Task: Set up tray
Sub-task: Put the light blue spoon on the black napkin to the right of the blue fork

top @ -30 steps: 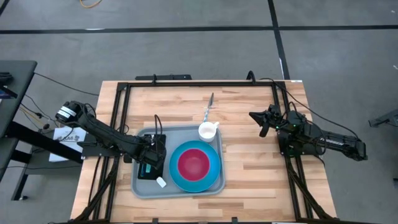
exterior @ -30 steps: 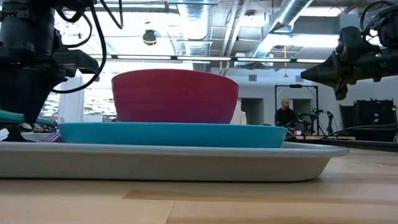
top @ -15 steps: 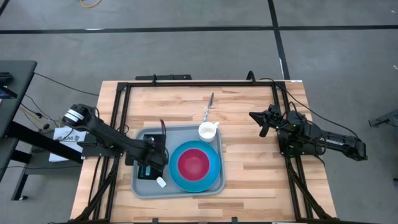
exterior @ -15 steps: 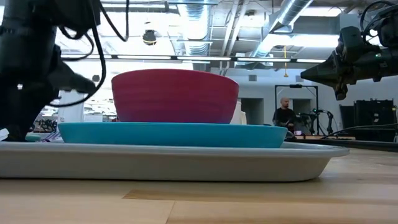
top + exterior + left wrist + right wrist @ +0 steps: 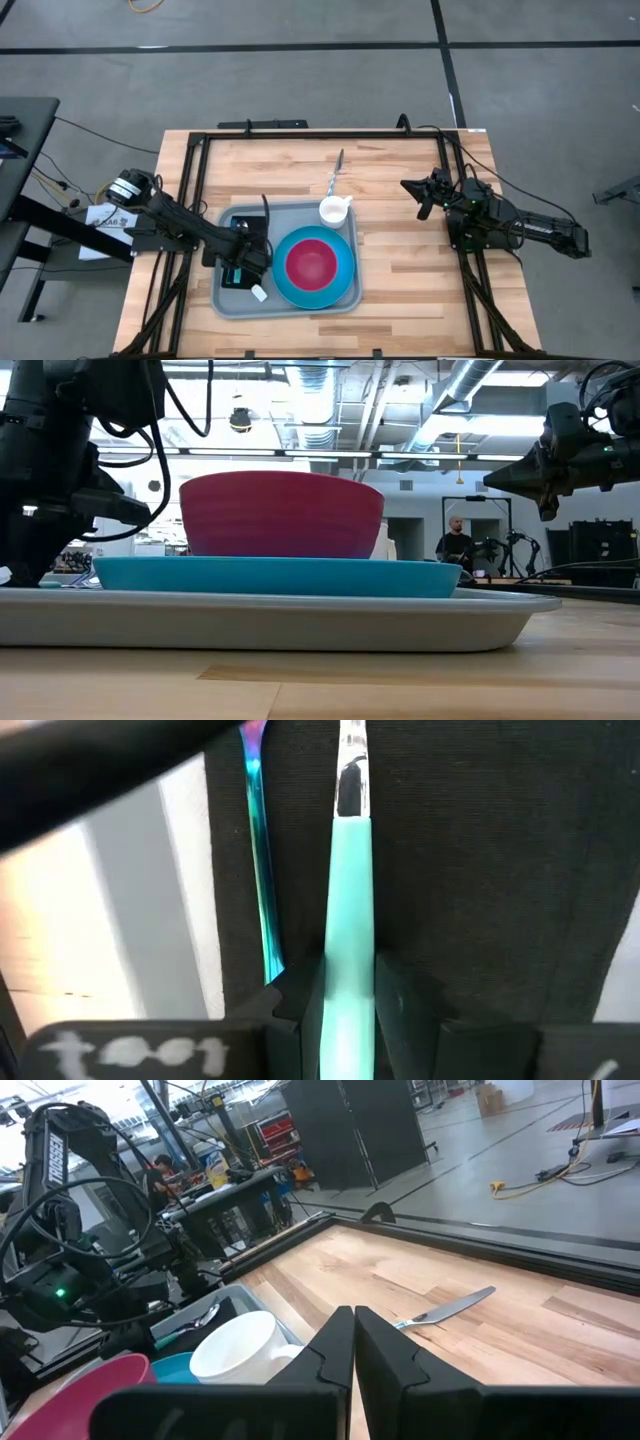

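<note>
Tray beneath left jaws clamped on teal utensil, right jaws together, well apart.

I'm seeing grey-blue tray, blue plate, pink-red bowl, white cup, black napkin; utensil handle showing mint green, second one possibly iridescent blue.

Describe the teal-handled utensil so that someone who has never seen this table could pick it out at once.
Start at the grey-blue tray on the wooden table. At its left end, beside the blue plate, lies a black napkin. The teal-handled utensil rests on that napkin with the left claw closed on its handle; its solid teal handle sets it apart from the thin iridescent utensil beside it.
</note>
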{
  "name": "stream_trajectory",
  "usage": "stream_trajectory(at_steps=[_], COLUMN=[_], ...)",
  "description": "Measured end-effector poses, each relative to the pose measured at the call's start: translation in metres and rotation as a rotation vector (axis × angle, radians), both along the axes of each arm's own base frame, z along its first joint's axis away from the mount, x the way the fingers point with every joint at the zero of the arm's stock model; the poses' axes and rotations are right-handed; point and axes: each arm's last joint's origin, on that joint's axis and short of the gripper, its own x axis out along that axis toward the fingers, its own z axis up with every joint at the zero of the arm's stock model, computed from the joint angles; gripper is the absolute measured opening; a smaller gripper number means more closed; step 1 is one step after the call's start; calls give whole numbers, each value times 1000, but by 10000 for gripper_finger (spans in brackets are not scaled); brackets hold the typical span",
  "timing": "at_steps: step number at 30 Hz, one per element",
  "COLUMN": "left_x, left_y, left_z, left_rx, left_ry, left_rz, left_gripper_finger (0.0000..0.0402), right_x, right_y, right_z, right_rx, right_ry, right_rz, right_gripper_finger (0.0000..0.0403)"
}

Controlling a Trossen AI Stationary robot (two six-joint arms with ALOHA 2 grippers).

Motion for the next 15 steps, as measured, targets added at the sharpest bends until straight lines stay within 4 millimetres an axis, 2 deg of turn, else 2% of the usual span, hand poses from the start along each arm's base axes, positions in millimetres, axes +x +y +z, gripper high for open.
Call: stream_trajectory(at_steps=[15], left_x=[2], left_y=[0], left_z=[5], left_rx=[24], left_ry=[1], left_rz=[3], left_gripper_finger=[72], right_x=[0], right_y=[0], right_z=[0], right_rx=[0], right_ry=[1], right_rz=[0], right_gripper_finger=[5])
